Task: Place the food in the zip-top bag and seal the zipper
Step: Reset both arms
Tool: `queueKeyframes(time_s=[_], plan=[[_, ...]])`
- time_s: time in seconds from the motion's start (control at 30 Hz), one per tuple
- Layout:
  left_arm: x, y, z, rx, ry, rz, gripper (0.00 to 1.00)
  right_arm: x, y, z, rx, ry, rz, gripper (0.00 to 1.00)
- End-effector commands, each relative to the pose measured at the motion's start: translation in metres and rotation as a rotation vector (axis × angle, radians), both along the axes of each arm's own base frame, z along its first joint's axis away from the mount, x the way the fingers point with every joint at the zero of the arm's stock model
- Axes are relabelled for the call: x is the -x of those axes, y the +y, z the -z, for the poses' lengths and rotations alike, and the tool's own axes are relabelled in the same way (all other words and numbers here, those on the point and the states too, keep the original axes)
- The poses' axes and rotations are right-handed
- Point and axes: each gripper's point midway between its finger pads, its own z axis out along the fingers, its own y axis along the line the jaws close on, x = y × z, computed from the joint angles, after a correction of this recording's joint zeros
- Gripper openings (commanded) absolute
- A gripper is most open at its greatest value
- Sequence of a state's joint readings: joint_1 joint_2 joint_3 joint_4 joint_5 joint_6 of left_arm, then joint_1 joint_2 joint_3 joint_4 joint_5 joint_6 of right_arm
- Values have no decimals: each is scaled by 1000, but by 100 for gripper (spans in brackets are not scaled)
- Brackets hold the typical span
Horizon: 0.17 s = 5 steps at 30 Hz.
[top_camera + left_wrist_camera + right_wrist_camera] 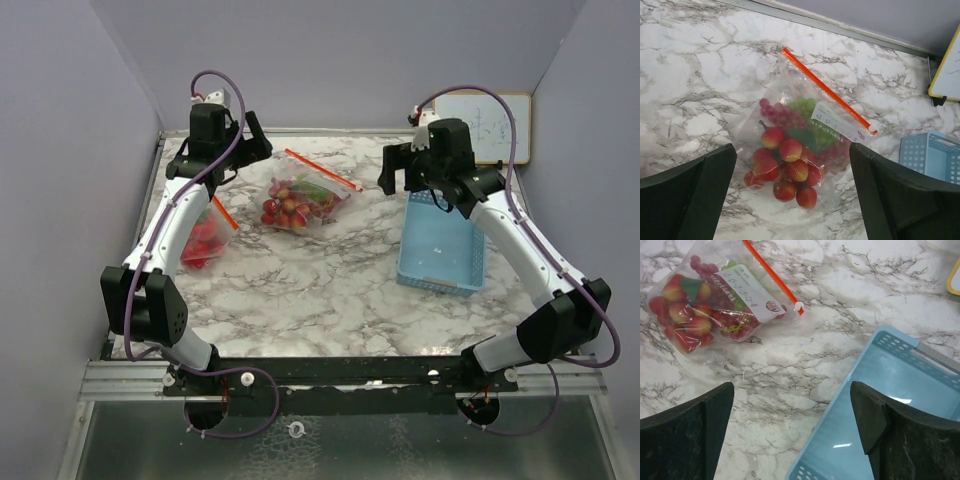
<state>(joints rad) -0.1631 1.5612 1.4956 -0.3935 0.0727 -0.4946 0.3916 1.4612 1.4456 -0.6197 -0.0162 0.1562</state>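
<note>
Only the overhead view is showing a second bag (205, 240) at the far left. It is lying partly under the left arm (175, 215) with red pieces inside, and neither wrist camera is catching it. The left gripper (792, 145) is hanging above the zip-top bag (790, 95) with its fingers spread wide and nothing between them.

That bag is lying flat on the marble table (330, 290), toward the back and between the two arms. The left wrist view is giving the closest look at the food (785, 165) inside it. Red and peach-coloured fruits are bunching at the closed bottom, while purple grapes (775, 112) and green grapes (805, 105) are sitting nearer the orange zipper (827, 90).

In the overhead view the zipper is running diagonally from far left to near right. Its slider (799, 306) is sitting at the end nearest the blue basket (440, 240). Whether the zipper is fully sealed I cannot tell.

The right gripper (792, 385) is also gaping wide and gripping nothing, above the table between the bag and the basket. The basket is standing apart from the bag, its long side running front to back. A whiteboard (490, 125) is leaning at the far right.
</note>
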Motion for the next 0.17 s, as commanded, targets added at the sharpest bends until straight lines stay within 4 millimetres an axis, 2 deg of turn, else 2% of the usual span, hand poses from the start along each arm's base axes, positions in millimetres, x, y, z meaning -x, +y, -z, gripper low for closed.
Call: queueKeyframes(time_s=[0.0,0.13], plan=[[2,8,-10,-6,-15,-45,99,-7,-3,-12,-2,-26,35,100],[0,6,-13,-7,-20,-35,99,-7,-4,-14,2,-39,36,100]])
